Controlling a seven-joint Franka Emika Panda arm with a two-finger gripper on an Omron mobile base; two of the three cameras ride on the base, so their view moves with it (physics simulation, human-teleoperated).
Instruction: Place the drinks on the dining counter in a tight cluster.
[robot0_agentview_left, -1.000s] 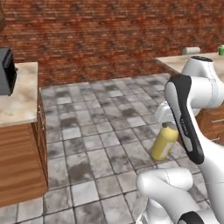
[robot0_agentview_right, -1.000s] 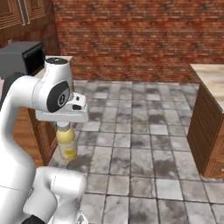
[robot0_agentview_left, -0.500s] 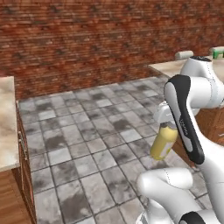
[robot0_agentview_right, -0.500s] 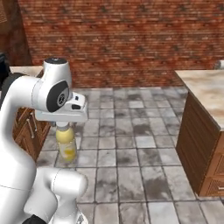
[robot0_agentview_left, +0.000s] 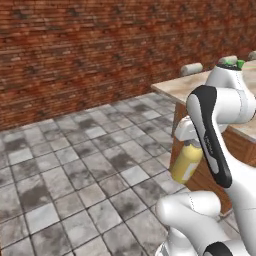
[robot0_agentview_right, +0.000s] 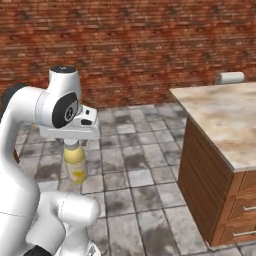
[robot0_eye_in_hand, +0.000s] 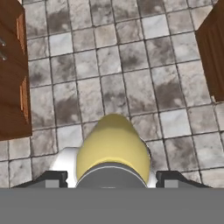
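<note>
Rendered kitchen, brick wall (robot0_agentview_left: 75, 45), stone-tile floor (robot0_agentview_right: 135, 165), marbled dining counter (robot0_agentview_right: 225, 120), wooden drawers (robot0_agentview_right: 240, 210)

Light is even and flat, moderately bright, with no clear source. The floor (robot0_agentview_left: 75, 165) tiles show mottled dark patches but no cast shadows. No glare on the tabletop (robot0_agentview_right: 225, 117). Textures look soft and low-resolution, blurriest on the brick wall (robot0_agentview_right: 125, 45) at 12 o'clock. Edges stay undistorted.
</note>
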